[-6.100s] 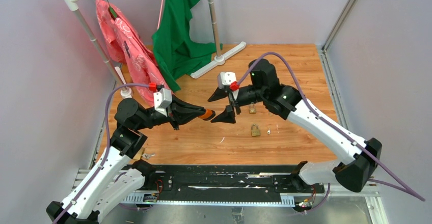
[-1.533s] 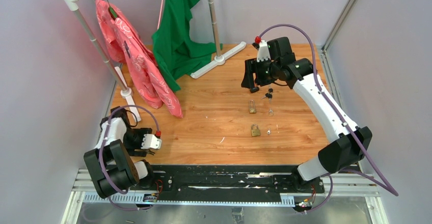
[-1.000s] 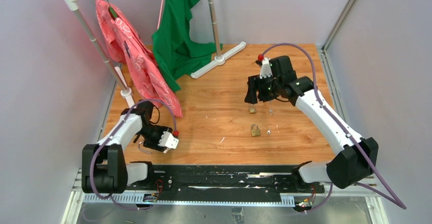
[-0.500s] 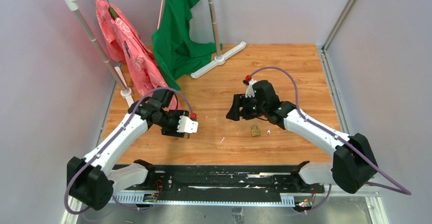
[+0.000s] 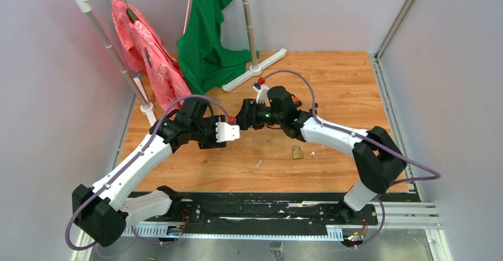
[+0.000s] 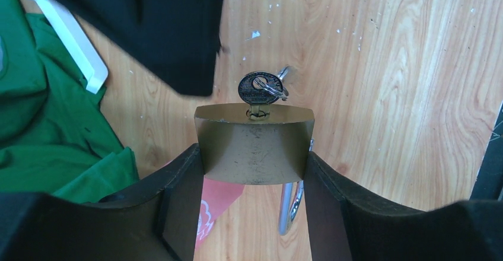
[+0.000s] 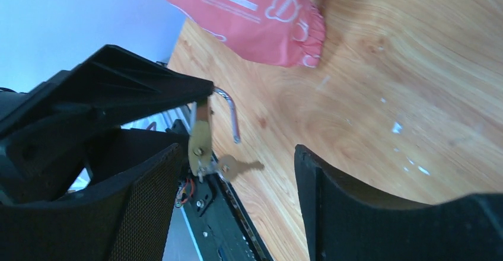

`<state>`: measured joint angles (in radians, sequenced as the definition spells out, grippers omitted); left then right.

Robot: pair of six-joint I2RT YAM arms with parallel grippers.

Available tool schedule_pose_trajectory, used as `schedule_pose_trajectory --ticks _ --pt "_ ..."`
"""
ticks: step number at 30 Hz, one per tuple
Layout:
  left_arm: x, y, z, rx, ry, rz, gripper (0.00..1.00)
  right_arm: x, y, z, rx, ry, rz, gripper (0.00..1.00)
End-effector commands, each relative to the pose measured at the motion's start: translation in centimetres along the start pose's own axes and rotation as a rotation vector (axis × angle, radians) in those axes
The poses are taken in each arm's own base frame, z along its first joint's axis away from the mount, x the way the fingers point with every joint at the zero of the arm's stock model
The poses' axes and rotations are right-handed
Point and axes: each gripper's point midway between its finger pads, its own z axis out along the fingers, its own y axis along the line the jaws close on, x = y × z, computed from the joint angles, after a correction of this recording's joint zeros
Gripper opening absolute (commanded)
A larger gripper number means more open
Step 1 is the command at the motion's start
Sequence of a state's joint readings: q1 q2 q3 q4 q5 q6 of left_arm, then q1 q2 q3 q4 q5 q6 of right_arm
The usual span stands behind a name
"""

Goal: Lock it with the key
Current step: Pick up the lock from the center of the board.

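Padlock clamped between the left gripper fingers, key seated in its base; lettering on the key head illegible. Right gripper jaws spread wide, empty, just beside the key.

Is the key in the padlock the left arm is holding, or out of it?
In. The key sits in the keyway of the padlock, only its head showing.

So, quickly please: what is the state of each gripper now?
Left gripper: closed on the brass padlock, key in it.
Right gripper: open, holding nothing.
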<state>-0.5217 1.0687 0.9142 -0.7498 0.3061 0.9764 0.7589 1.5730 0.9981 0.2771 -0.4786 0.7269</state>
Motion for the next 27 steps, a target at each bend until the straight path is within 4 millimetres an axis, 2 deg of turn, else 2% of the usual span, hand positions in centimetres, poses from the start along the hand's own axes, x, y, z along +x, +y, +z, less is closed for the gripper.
schedule_pose_trajectory --ticks 1,9,12,14,17,19,20,21,22,24,27 --pt "-2.4 2.6 -0.5 -0.098 -0.077 0.008 0.0 0.0 3.8 1.9 -0.125 0.036 -0.01 0.71" --pt "-2.9 3.2 -0.5 -0.123 -0.095 0.003 0.0 1.7 4.1 4.3 -0.172 0.12 0.05 0.62" --pt "-2.8 3.1 -0.4 -0.119 -0.093 0.001 0.0 1.9 4.2 4.6 -0.177 0.133 0.051 0.48" --pt "-2.8 3.1 -0.3 -0.116 -0.096 0.0 0.0 2.1 4.1 4.7 -0.179 0.144 0.057 0.32" --pt "-3.0 2.8 -0.4 -0.108 -0.109 0.001 0.0 2.1 4.2 4.6 -0.177 0.144 0.056 0.01" --pt "-3.4 2.4 -0.5 -0.096 -0.129 -0.004 0.01 1.9 4.0 4.3 -0.17 0.144 0.044 0.0" --pt "-3.5 1.9 -0.5 -0.072 -0.14 -0.007 0.19 1.7 3.9 4.0 -0.175 0.143 0.038 0.0" --pt "-3.8 1.2 -0.8 -0.039 -0.156 -0.011 0.46 1.4 3.9 3.7 -0.185 0.14 0.033 0.0" --pt "-4.2 0.4 -1.0 -0.002 -0.176 -0.024 0.67 0.9 4.1 3.2 -0.202 0.132 0.022 0.0" --pt "-4.7 -0.9 -2.0 0.046 -0.199 -0.057 0.75 0.0 4.6 1.9 -0.241 0.12 -0.026 0.0" --pt "-4.4 -1.7 -3.8 0.062 -0.229 -0.116 0.76 -0.8 5.8 -0.6 -0.274 0.15 -0.104 0.0"
